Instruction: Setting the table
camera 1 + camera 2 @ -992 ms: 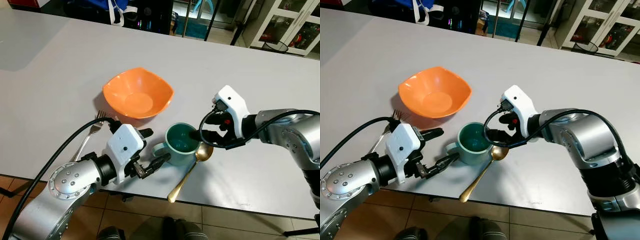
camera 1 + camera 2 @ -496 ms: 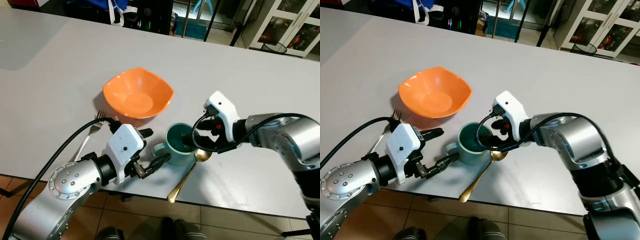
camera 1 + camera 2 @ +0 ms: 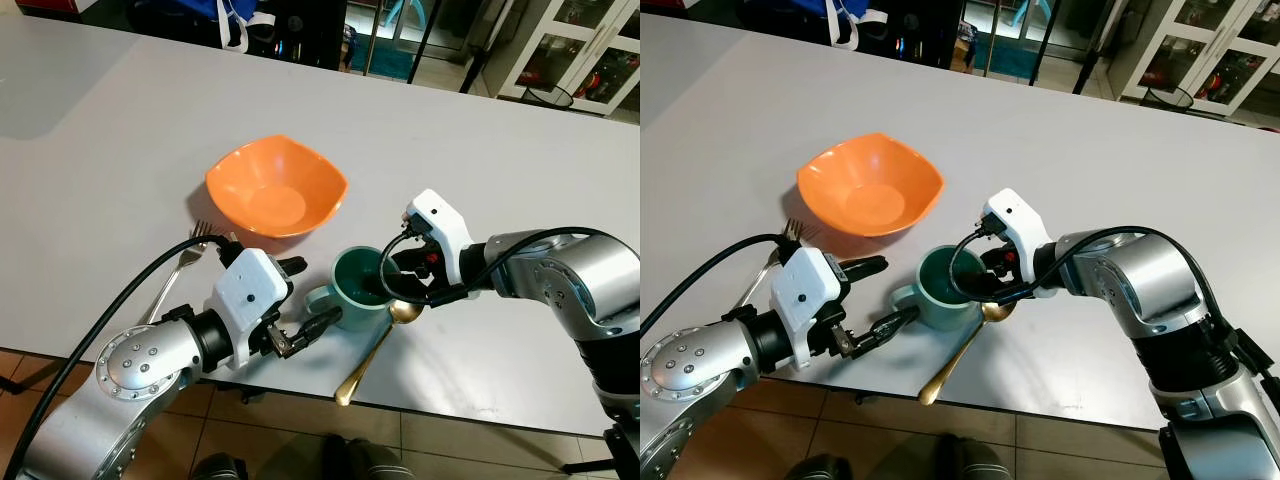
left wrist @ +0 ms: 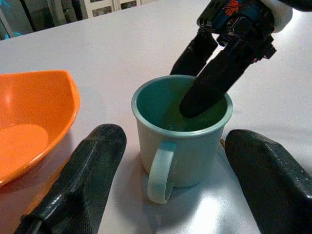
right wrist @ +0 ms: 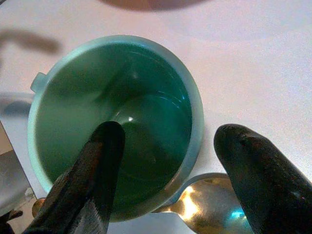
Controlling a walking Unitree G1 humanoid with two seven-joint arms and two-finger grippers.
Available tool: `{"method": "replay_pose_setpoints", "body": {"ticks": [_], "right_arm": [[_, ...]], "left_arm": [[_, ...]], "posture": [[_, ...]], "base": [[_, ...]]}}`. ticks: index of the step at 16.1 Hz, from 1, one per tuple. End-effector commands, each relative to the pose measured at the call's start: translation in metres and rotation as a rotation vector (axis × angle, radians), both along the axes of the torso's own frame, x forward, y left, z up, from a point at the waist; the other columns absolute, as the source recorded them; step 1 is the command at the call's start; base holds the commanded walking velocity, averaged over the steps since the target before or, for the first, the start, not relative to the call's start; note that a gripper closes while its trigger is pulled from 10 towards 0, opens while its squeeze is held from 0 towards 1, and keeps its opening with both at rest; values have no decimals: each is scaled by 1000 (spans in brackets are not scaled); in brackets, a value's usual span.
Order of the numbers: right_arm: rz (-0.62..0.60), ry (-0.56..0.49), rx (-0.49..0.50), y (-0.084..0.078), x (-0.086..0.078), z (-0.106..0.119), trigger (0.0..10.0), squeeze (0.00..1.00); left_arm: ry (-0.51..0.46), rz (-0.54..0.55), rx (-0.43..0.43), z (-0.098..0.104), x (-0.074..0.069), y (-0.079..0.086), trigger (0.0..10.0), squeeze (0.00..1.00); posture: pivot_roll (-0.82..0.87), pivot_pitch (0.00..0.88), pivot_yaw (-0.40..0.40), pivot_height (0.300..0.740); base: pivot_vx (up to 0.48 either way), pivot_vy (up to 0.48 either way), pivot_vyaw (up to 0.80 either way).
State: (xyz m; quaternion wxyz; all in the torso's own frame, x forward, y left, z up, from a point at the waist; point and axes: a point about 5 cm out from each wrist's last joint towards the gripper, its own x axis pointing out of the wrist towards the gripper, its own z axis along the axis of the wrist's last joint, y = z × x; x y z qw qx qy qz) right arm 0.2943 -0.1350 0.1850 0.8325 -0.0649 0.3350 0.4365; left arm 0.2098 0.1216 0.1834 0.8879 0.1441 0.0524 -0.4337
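On the white worktop (image 3: pixel 90 150): one orange bowl (image 3: pixel 276 187), one teal mug (image 3: pixel 362 285), one gold spoon (image 3: pixel 375 343), one fork (image 3: pixel 183 266). The mug stands close to the near edge, with the bowl farther in. The spoon lies just beside the mug, its handle running to the near edge. The fork lies beside the bowl, toward the near-left corner.

Right wrist view shows the mug's inside and the spoon's bowl tucked against its base. Left wrist view shows the mug's handle turned toward the left end effector (image 3: pixel 300 307).

Right end effector (image 3: pixel 393 277): open, straddling the mug's rim, one finger (image 5: pixel 92 175) down inside the mug, the other (image 5: pixel 256 170) outside over the spoon. Contact with the wall is unclear, possibly not yet pinched.

Left end effector: wide open, holding nothing, low at the near edge, a finger on either side of the mug and apart from it.
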Motion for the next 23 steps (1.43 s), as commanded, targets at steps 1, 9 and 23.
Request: {"method": "replay_pose_setpoints", "body": {"ticks": [1,9,23], "right_arm": [[-19,-3,3,-2,2,4,0,0],[-20,-4,9,-2,4,6,0,0],[-115,-58,42,-16,20,23,0,0]], "left_arm": [[1,-18,1,0,-4,-2,10000,0],[-1,-17,4,1,-3,-2,10000,0],[-6,-15,8,2,-2,0,10000,0]], "posture": [[-68,144,-137,740],[-65,146,-136,740],[-59,145,-133,740]], "base": [[0,0,0],[0,0,0],[0,0,0]]}}
